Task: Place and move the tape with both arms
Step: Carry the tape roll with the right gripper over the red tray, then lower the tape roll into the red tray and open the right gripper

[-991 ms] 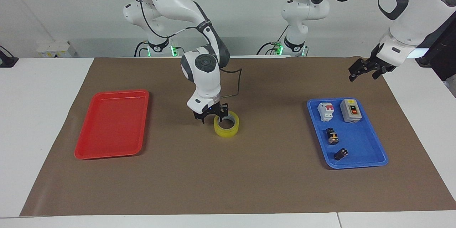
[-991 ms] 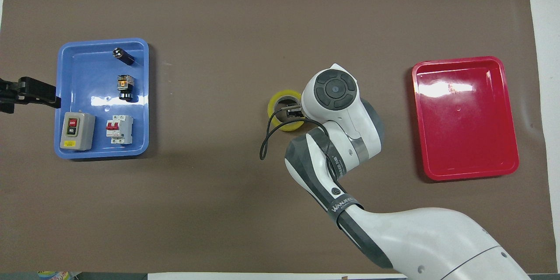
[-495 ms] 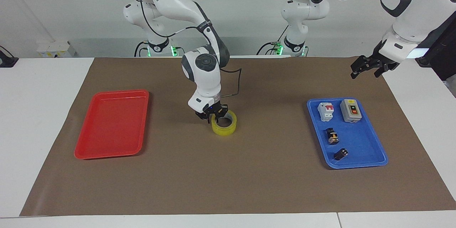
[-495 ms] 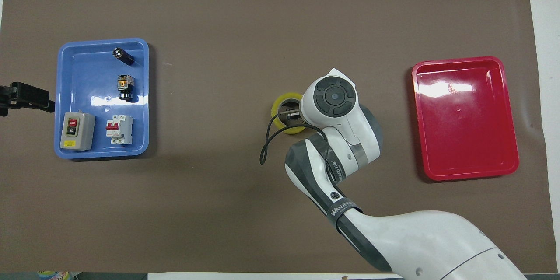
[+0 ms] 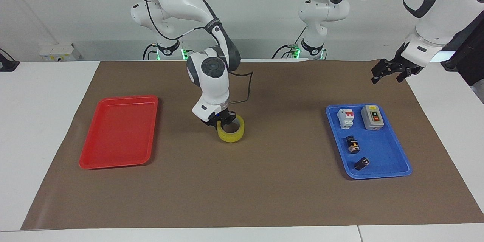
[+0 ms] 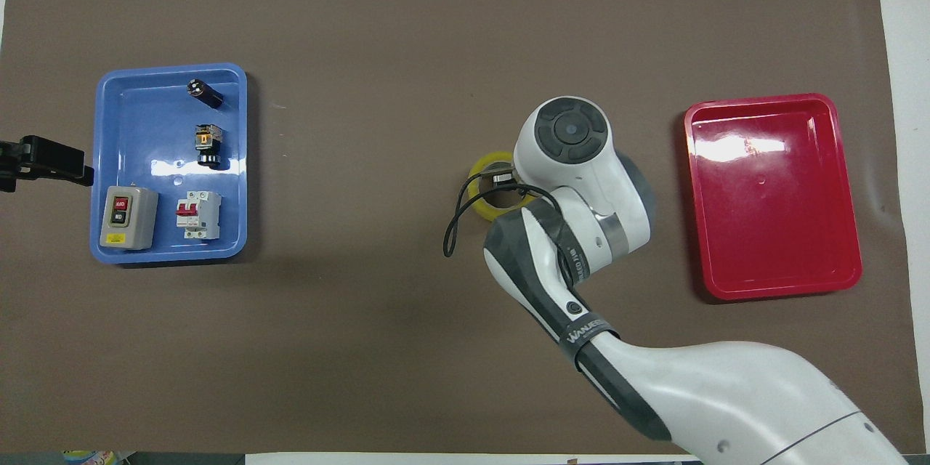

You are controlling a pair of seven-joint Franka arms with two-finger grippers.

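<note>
We take the red tray (image 5: 118, 131) as our landmark. The tape (image 5: 231, 131) is in the middle of the brown mat (image 5: 249, 196), well apart from the red tray toward the left arm's end of the table. Our right gripper (image 5: 220, 120) is clamped on the part of the ring's wall that faces the red tray, one finger inside the core and one outside, and the roll looks slightly tilted, perhaps just off the mat, though we cannot be sure it is clear. We judge the step in hand to be the pick-up by the right arm, with carrying to follow. The red tray, which holds nothing, seems the likely goal, so the next move would call for a clean lift and then a sideways carry high enough to clear the tray's rim.

Our left gripper (image 5: 389, 71) waits with its jaws spread wide and holding nothing, over the mat's edge at the end of the table away from the red tray. Near it the blue tray (image 5: 395, 174) holds a grey switch box (image 5: 372, 117), a white breaker (image 5: 345, 118) and two small dark parts. Nothing lies between the tape and the red tray; only the right arm's dangling cable (image 6: 456, 221) hangs close to the roll.
</note>
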